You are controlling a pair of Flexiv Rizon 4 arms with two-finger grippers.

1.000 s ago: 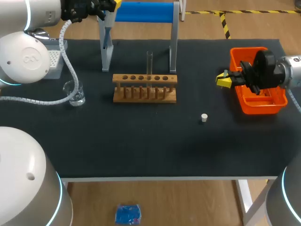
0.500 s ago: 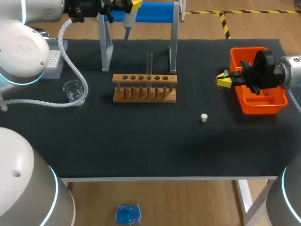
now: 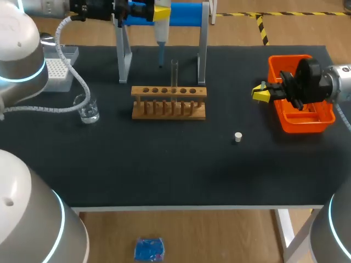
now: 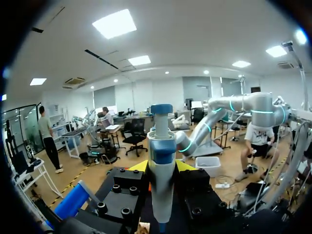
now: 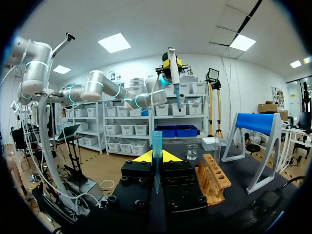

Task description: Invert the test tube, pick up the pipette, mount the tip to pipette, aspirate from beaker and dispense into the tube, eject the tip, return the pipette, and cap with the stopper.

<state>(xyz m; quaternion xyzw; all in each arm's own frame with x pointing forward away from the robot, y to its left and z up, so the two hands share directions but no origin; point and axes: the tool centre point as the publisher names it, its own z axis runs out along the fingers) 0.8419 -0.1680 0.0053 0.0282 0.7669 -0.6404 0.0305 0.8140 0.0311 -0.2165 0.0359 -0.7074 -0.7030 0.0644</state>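
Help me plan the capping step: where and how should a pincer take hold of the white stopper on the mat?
Grip the white stopper across its round side wall, coming straight down from above. It stands alone on the black mat, short and low, with open space all round.

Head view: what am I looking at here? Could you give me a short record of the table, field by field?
Left end effector: shut on the pipette, held up behind the wooden rack
Test tube: upright in the wooden rack
Beaker: on the table, left of the wooden rack
Stopper: loose on the table, right of the wooden rack
Right end effector: beside the orange bin
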